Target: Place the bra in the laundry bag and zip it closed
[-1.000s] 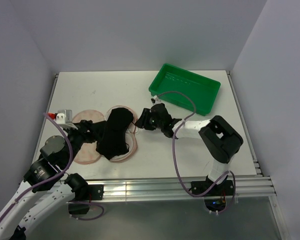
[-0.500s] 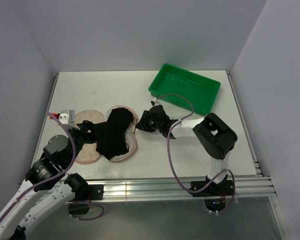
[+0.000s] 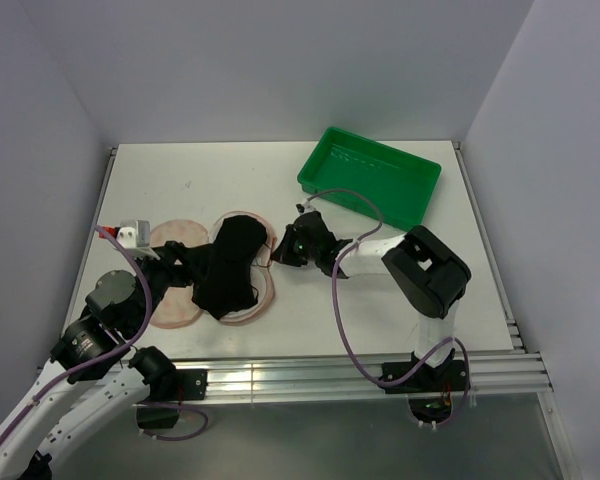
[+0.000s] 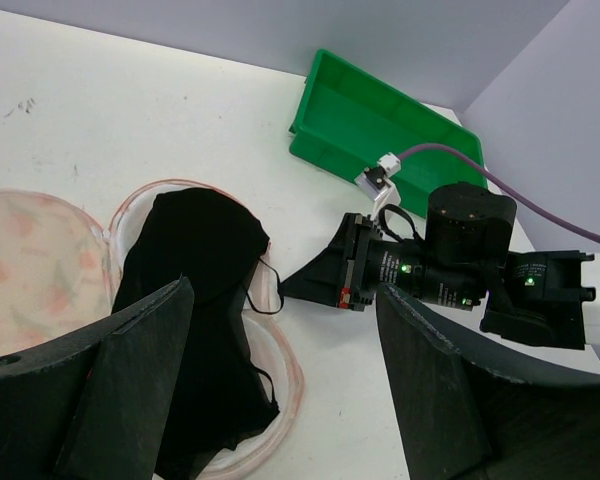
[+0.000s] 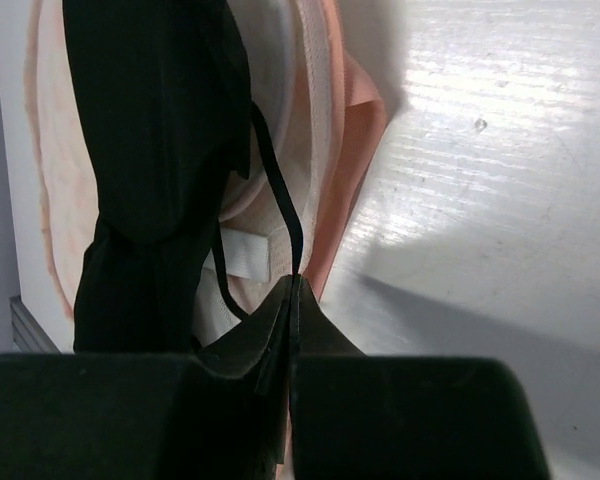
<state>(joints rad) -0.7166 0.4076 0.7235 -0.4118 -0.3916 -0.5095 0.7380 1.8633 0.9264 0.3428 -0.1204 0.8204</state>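
The black bra (image 3: 230, 265) lies across the right half of the open peach-pink laundry bag (image 3: 175, 305), hanging over its near rim. My right gripper (image 3: 277, 250) sits low at the bag's right edge. In the right wrist view the right gripper (image 5: 295, 285) is shut on a thin black strap (image 5: 278, 200) of the bra (image 5: 150, 150), just beside the bag's pink zip rim (image 5: 358, 150). My left gripper (image 4: 285, 295) hovers open over the bra (image 4: 190, 260) and bag (image 4: 40, 270), holding nothing. In the top view the left gripper (image 3: 175, 265) is over the bag's middle.
A green plastic tray (image 3: 370, 175) stands at the back right of the white table, just behind the right arm. The right arm's purple cable (image 4: 500, 170) loops above the table. Grey walls close in on both sides.
My right gripper slid a little left to the bag's right edge and closed on the bra strap. The left arm and the bra's body stayed put.
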